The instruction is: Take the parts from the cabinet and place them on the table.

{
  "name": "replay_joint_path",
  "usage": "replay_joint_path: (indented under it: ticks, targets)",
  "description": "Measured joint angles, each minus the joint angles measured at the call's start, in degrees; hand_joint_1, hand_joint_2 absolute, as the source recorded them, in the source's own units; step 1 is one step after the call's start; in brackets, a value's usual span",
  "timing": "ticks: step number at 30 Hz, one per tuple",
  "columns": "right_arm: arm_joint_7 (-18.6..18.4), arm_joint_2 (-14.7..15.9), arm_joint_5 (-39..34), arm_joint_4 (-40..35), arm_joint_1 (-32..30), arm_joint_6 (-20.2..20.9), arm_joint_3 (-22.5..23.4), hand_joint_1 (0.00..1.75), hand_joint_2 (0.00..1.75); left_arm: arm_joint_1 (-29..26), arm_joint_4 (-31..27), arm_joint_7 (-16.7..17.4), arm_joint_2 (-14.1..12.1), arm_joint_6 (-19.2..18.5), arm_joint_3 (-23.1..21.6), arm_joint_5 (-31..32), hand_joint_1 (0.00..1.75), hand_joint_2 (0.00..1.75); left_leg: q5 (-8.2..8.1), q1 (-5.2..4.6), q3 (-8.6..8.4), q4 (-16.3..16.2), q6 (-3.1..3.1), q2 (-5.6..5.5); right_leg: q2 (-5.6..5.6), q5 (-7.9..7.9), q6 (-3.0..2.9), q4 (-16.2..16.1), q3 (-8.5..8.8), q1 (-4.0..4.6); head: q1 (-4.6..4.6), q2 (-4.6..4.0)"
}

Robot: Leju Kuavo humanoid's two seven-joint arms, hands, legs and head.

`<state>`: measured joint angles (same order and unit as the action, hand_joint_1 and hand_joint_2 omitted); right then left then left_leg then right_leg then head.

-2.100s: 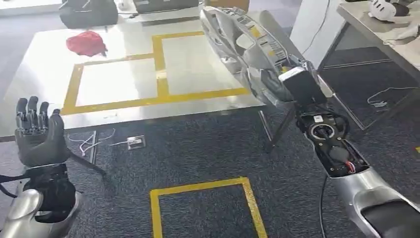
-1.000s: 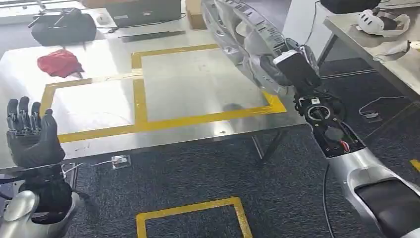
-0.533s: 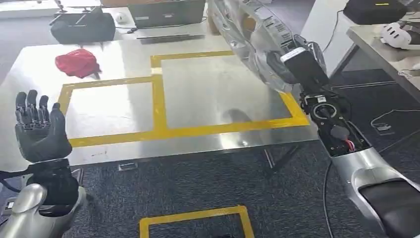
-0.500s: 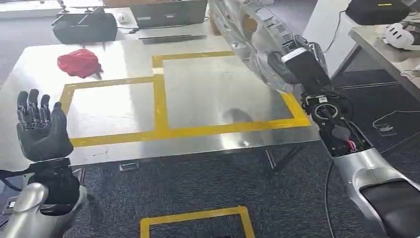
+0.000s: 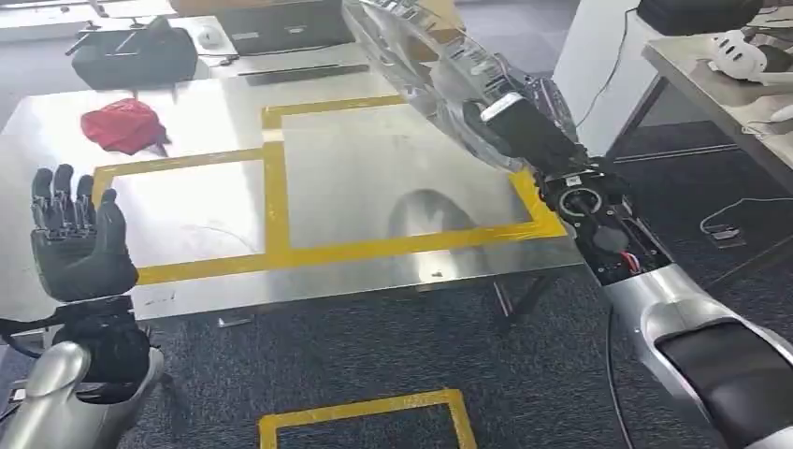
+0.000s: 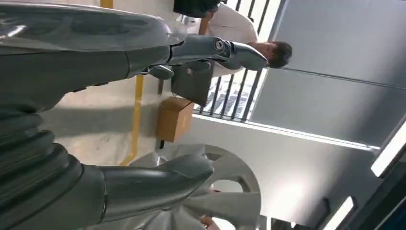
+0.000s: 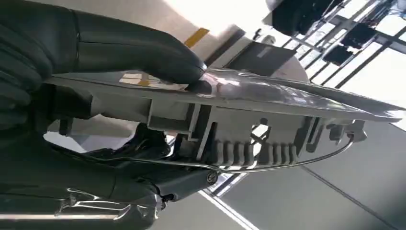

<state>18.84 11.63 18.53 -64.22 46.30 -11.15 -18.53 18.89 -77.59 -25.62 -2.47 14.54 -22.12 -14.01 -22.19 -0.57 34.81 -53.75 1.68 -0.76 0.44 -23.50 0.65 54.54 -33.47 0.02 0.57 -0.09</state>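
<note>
A large silver wheel cover (image 5: 421, 65) is the part; my right hand (image 5: 519, 131) grips its lower rim and holds it tilted in the air over the right side of the steel table (image 5: 374, 271). In the right wrist view the thumb (image 7: 134, 52) presses on the cover's shiny face (image 7: 287, 96), and ribbed clips and a wire ring show on its underside. My left hand (image 5: 75, 238) is raised at the table's near left corner, palm up, fingers apart, holding nothing. The left wrist view catches the cover (image 6: 230, 201) beyond the thumb (image 6: 158, 179).
Yellow tape (image 5: 273, 178) marks two squares on the table. A red cloth (image 5: 122, 124) lies at its far left, with a black bag (image 5: 136, 51) and a laptop (image 5: 281, 23) behind. Another table (image 5: 720, 84) stands at the right. A yellow floor square (image 5: 365, 412) lies below. A person (image 6: 249, 48) stands beyond.
The camera has shifted a little. My right hand has carried the wheel cover left and lower over the table, and its shadow there has grown. The left hand stays raised and empty.
</note>
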Motion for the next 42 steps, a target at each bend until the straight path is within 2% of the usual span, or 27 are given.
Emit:
replay_joint_path:
  ticks: [4, 7, 21, 29, 36, 42]
  targets:
    - [2.0, -1.8, 1.1, 4.7, 2.5, -0.1, -1.3, 1.75, 1.75, 0.9, 1.5, -0.1, 0.0, -1.1, 0.0, -1.3, 0.0, 1.75, 0.08, 0.06, 0.0, 0.2, -0.79, -0.02, -0.08, 0.02, -0.23, 0.0, -0.05, 0.04, 0.17, 0.0]
    - [3.1, -3.2, 1.8, 7.7, 4.1, -0.3, -2.1, 1.75, 1.75, 2.0, 2.6, -0.5, 0.0, -1.7, 0.0, -1.4, 0.0, 1.75, 0.1, 0.07, 0.01, 0.2, -0.97, -0.02, -0.07, 0.06, -0.28, 0.0, -0.04, 0.04, 0.11, 0.0]
    - [6.2, -8.8, 5.6, 20.8, 9.5, -4.0, -4.9, 1.75, 1.75, 4.6, 6.5, -1.8, 0.4, -3.1, 0.1, -1.3, 0.0, 1.75, 0.09, 0.02, 0.04, 0.1, -0.96, -0.05, -0.17, 0.08, -0.25, -0.2, 0.1, -0.08, -0.24, 0.0]
    - [7.8, -11.5, 7.7, 27.5, 10.5, -5.9, -6.1, 1.75, 1.75, 5.3, 8.4, -2.4, 1.0, -3.2, 0.1, -1.4, 0.0, 1.75, 0.08, 0.02, 0.05, 0.1, -0.94, -0.04, -0.16, 0.1, -0.22, -0.2, 0.1, -0.21, -0.31, 0.0]
    - [8.6, -13.1, 10.9, 31.9, 10.5, -8.7, -7.4, 1.75, 1.75, 5.7, 9.4, -3.0, 1.3, -3.3, 0.1, -1.4, 0.0, 1.75, 0.08, 0.02, 0.04, 0.1, -0.94, -0.04, -0.15, 0.1, -0.22, -0.2, 0.09, -0.21, -0.28, 0.0]
    - [8.6, -13.8, 12.0, 34.5, 10.5, -9.4, -8.6, 1.75, 1.75, 6.1, 10.1, -3.0, 1.3, -3.3, 0.1, -1.4, 0.0, 1.75, 0.08, 0.03, 0.03, 0.1, -0.94, -0.03, -0.14, 0.1, -0.22, -0.2, 0.09, -0.21, -0.31, 0.0]
